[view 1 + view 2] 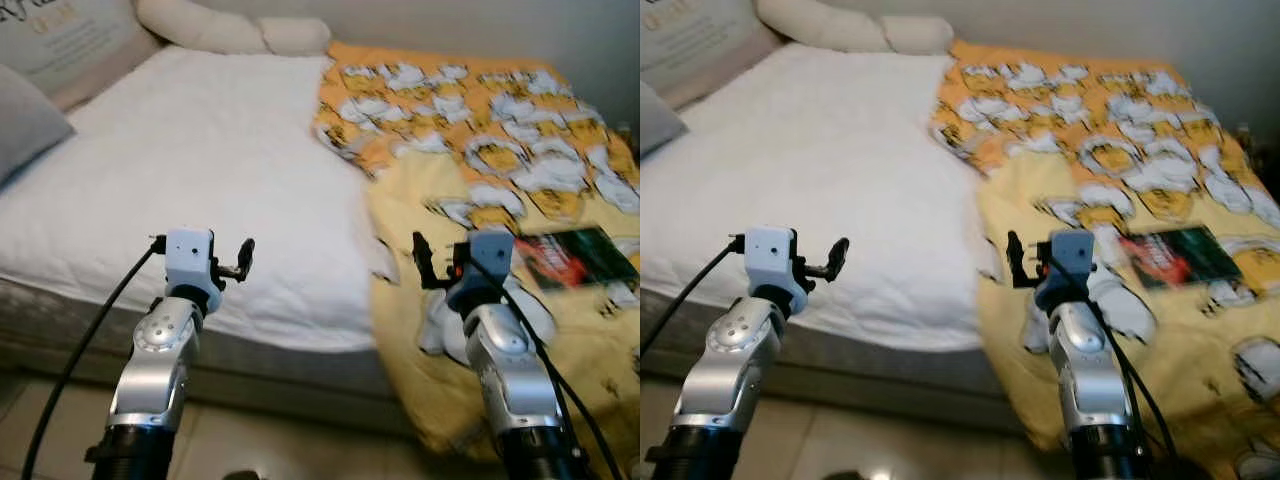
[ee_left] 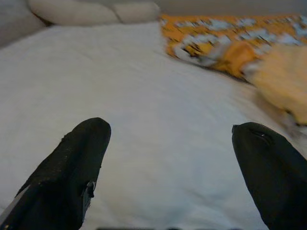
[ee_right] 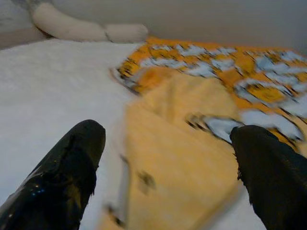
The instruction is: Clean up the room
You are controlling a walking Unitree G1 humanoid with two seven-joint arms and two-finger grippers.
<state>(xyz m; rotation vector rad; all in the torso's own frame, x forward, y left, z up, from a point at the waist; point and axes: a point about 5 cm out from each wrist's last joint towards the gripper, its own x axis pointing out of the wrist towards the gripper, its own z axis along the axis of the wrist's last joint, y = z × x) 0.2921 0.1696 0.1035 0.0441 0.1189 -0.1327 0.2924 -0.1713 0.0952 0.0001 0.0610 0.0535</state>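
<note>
A yellow and orange blanket (image 1: pixel 500 190) printed with white cartoon figures lies rumpled over the right half of the bed (image 1: pixel 200 170), its near edge hanging down over the side of the mattress toward the pale tiled floor (image 1: pixel 250 440). On the blanket, near the right edge of the head views, rests a dark book (image 1: pixel 575 257) with a red and green cover, lying flat. The left half of the bed is bare white sheet, with a long cream bolster (image 1: pixel 225 30) along the wall at its far end, a lettered cushion (image 1: pixel 65 45) in the far left corner and a grey pillow (image 1: pixel 25 120) just in front of it. The right gripper (image 3: pixel 168 143) hovers above the blanket's near edge where yellow cloth meets white sheet, its two black fingers spread wide apart and holding nothing. The left gripper (image 2: pixel 170 143) hangs over the bare sheet near the front edge of the mattress, its fingers likewise released and wide, with nothing between them. Both silver arms rise from the bottom of the head views, black cables trailing from each wrist
</note>
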